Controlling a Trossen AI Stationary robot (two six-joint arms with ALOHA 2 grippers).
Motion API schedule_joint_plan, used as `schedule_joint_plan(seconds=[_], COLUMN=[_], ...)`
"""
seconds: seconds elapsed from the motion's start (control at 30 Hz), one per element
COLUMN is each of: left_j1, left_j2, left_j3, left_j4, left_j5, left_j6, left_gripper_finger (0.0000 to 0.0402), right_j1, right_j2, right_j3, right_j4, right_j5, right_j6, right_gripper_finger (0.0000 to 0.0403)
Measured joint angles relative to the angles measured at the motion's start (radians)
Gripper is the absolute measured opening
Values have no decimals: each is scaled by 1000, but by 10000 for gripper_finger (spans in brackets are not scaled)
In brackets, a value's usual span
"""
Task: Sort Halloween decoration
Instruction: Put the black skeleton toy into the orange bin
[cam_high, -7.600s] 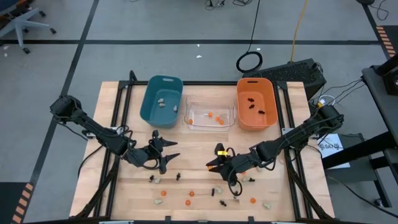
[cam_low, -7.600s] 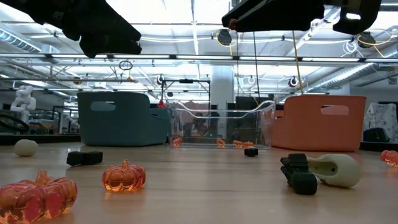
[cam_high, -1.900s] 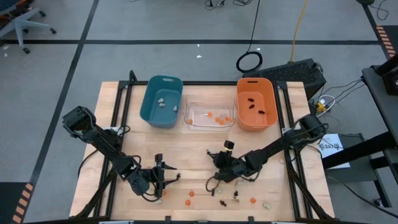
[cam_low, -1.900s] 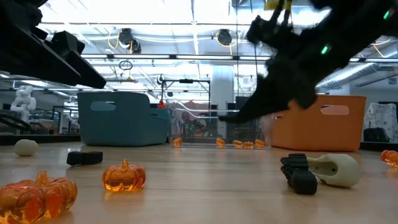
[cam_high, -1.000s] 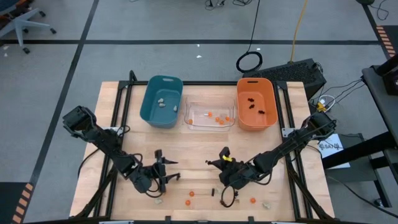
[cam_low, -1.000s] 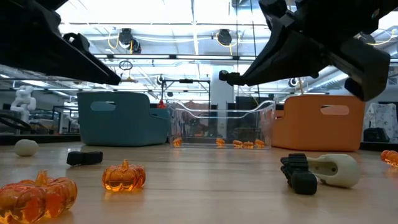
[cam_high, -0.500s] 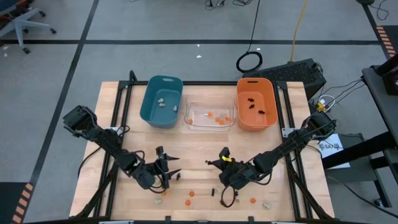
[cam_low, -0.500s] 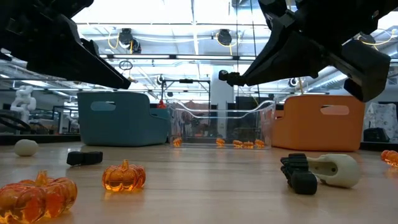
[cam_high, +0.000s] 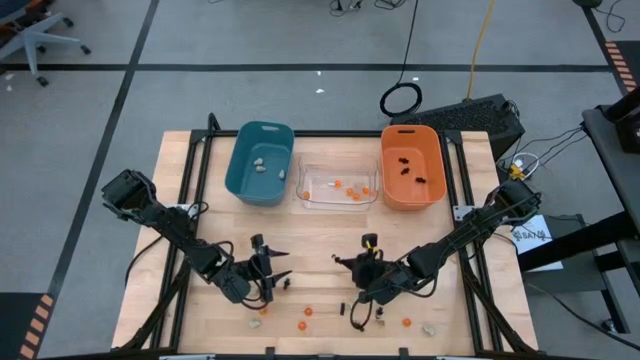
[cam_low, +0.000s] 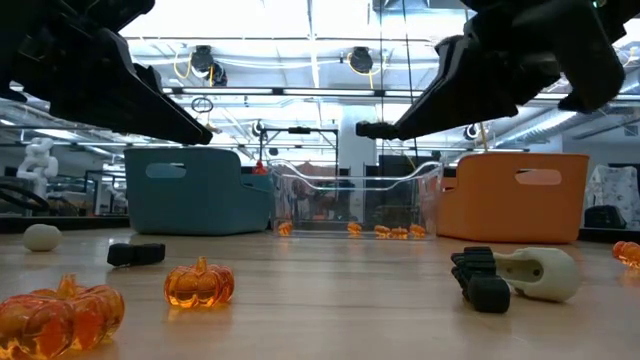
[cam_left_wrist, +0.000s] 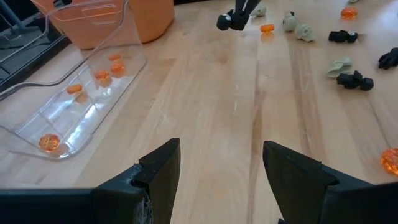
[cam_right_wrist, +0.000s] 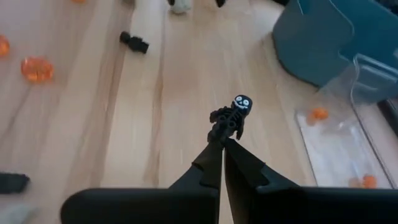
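My right gripper (cam_right_wrist: 222, 142) hangs over the middle of the table (cam_high: 345, 262), shut on a tiny black skeleton figure (cam_right_wrist: 231, 118) with a white skull face. To its left, my left gripper (cam_left_wrist: 217, 177) (cam_high: 280, 268) stands open above bare wood with nothing between its fingers. Loose trinkets lie by the table's near edge: orange pumpkins (cam_high: 306, 312) (cam_low: 199, 284), a black piece (cam_low: 135, 253) and a pale lump (cam_low: 41, 237). At the far edge stand a teal bin (cam_high: 260, 162), a clear bin (cam_high: 338, 186) and an orange bin (cam_high: 411, 166). My right gripper pinches the skeleton figure's lower end (cam_right_wrist: 219, 132) between its two fingertips. The fingers slant down from the table's right side. The figure sticks out beyond the fingertips, skull end foremost, lifted clear of the table (cam_low: 365, 128).
More black and pale trinkets lie near the front right (cam_low: 485, 278) (cam_low: 540, 272) (cam_high: 430, 328). Orange pieces lie in the clear bin (cam_left_wrist: 74, 89), black ones in the orange bin (cam_high: 405, 170), pale ones in the teal bin (cam_high: 258, 165). Bare wood lies between the grippers and the bins.
My right gripper has rolled about its own pointing line, still shut on the skeleton figure, which has turned with it.
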Motion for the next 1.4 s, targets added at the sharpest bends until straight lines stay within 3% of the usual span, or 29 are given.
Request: schedule_joint_plan(seconds=[0.17,0.4,0.6,0.77,1.0,1.2,1.4], left_j1=[-1,-1,-1,-1,-1,-1,-1], left_j2=[0,0,0,0,0,0,0], left_j3=[0,0,0,0,0,0,0], left_j4=[-2,2,6,10,10,10,7], left_j5=[6,36,36,36,36,36,36], left_j6=[-6,-10,-10,-33,-36,-64,-89], left_gripper_finger=[228,228,228,228,228,228,228], right_j1=[0,-37,-167,-325,-616,-878,-1060], right_j2=[-113,-439,-692,-811,-813,-719,-589], right_j3=[1,1,1,0,1,0,0], right_j4=[-79,-401,-706,-846,-857,-925,-925], right_j5=[2,2,24,16,-135,-314,-438], right_j6=[68,145,234,335,214,98,-12], right_gripper_finger=[0,0,0,0,0,0,0])
